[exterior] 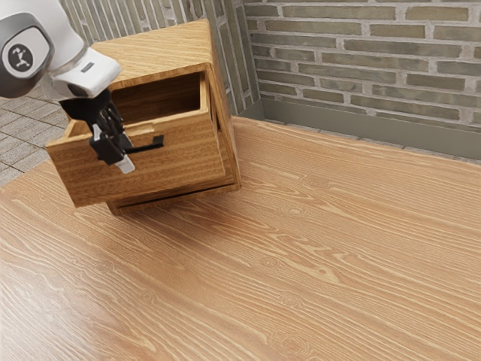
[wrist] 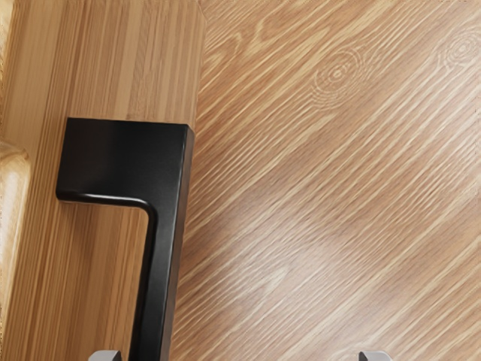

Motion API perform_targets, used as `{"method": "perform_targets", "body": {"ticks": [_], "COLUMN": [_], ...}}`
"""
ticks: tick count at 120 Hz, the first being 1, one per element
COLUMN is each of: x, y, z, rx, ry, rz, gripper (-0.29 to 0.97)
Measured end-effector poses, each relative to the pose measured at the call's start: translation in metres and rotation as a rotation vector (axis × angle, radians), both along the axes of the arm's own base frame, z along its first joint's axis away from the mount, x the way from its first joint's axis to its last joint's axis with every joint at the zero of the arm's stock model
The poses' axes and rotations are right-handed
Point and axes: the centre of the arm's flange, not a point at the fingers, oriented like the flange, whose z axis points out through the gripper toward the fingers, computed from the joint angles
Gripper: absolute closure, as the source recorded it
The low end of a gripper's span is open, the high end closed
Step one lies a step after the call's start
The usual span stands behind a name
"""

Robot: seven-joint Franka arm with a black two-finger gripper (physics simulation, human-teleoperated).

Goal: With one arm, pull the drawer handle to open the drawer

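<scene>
Exterior view gives me the clearest read: the drawer point(exterior: 150, 162) stands well out of the wooden cabinet point(exterior: 161, 45) at the far corner of the worktop point(exterior: 316, 248), its box open to the top, so I judge the pull largely made. My claw point(exterior: 116, 154) hangs at the drawer's front, over the end of the black handle point(exterior: 146, 142) nearer the exterior view's left. In the wrist view the handle point(wrist: 158, 248) runs down toward my hand, close beside one of the two fingertips point(wrist: 105, 355), while the other sits well apart across bare worktop point(wrist: 338, 188). So I read the claw as spread wide, with the bar between the fingers but not clamped; whether that nearer finger touches the bar I cannot tell. To finish well, I would draw straight along the drawer's own line of travel, slow and level. An off-axis tug could bind the drawer or drag the cabinet across the worktop, and a loose hook could slip off the bar's end.
</scene>
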Motion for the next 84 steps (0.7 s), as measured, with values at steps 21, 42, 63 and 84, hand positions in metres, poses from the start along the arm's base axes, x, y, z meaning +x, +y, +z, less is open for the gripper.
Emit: {"method": "perform_targets", "body": {"ticks": [21, 42, 63, 84], "x": [-0.010, -0.017, -0.025, -0.033], "y": [-0.010, -0.022, -0.035, -0.043], "z": [0.000, -0.002, 0.001, 0.002], "rx": [-0.015, -0.025, -0.029, -0.038], "ry": [-0.002, 0.001, -0.005, -0.007], "rz": [-0.002, -0.007, -0.014, -0.014], "gripper": [0.31, 0.31, 0.34, 0.32]}}
